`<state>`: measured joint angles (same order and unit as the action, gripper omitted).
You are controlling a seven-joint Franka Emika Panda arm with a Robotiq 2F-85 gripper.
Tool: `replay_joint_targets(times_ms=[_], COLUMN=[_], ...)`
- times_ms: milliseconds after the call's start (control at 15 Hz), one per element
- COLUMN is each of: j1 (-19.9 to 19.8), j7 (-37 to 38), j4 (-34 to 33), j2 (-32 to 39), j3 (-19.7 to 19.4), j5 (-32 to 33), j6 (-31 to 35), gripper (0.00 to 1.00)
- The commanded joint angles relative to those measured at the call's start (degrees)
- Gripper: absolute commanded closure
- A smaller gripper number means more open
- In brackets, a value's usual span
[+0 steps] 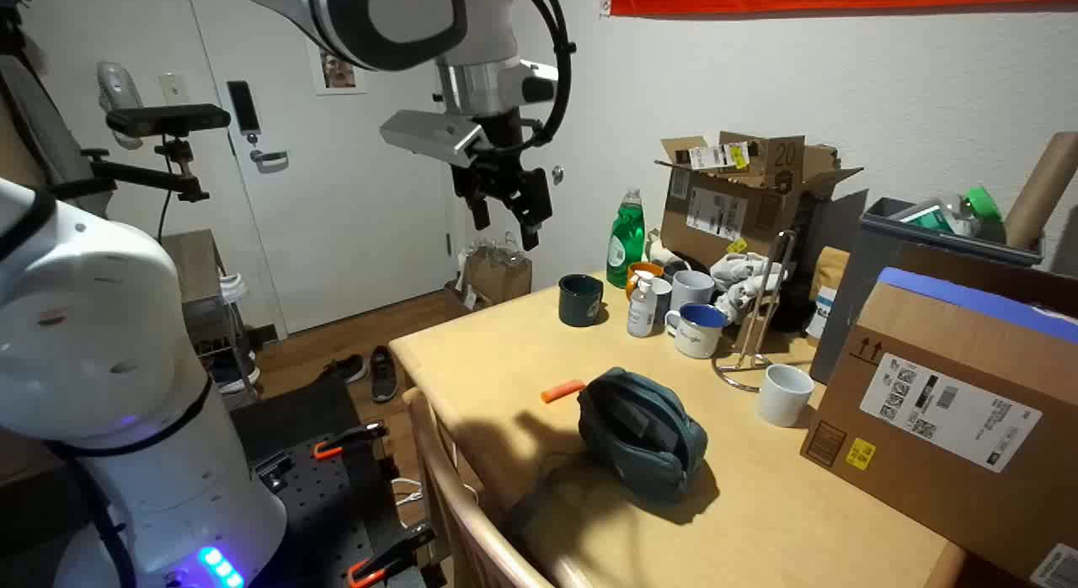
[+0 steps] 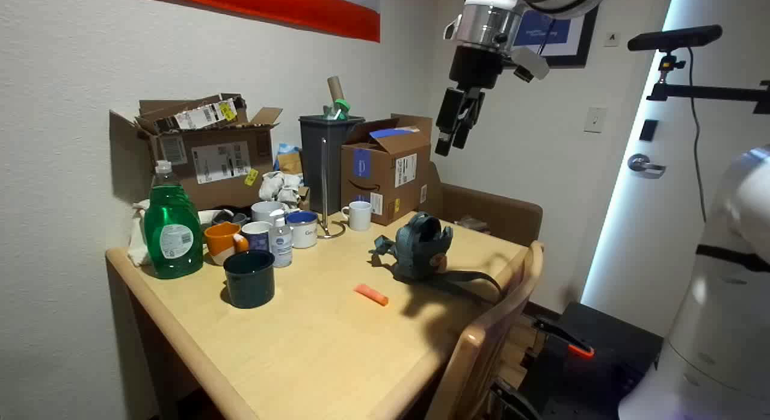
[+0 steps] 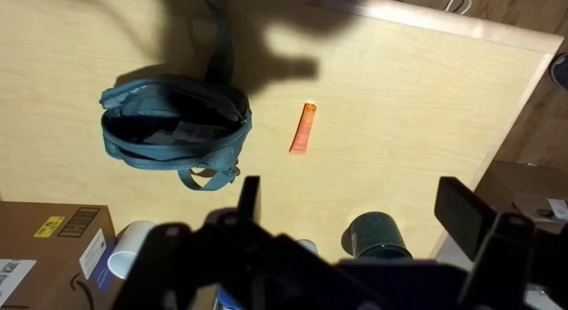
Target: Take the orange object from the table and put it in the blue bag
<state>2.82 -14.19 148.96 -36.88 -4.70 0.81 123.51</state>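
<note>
The orange object is a small flat tube lying on the wooden table. It also shows in an exterior view and in the wrist view. The blue bag stands beside it with its zipped mouth open upward. The bag shows too in an exterior view and, left of the orange object, in the wrist view. My gripper is open and empty, high above the table, apart from both things. Its fingers are wide apart in the wrist view.
A dark green mug stands near the table edge. Several mugs, a green soap bottle, a pump bottle and a metal stand line the back. A cardboard box and a wooden chair flank the table.
</note>
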Motion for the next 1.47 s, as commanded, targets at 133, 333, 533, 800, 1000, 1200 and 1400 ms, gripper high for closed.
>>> replay_joint_targets(times_ms=[133,333,533,800,1000,1200,1400], j1=[-0.11,-0.11,0.51,1.66,2.83,3.76,4.20], j7=[-0.04,-0.04,0.29,0.36,0.11,0.64,0.07], j4=[-0.13,-0.13,-0.70,-1.03,-1.14,-1.44,-1.81], j2=[0.01,0.01,1.72,4.22,6.16,9.62,13.36], j3=[0.12,0.12,0.74,1.44,1.77,2.07,1.82], j5=[-0.08,-0.08,-0.38,-0.97,-1.64,-2.53,-4.21], j6=[-0.18,-0.18,0.19,1.22,2.63,5.64,8.55], gripper=[0.00,0.00,0.00,0.00,0.00,0.00,0.00])
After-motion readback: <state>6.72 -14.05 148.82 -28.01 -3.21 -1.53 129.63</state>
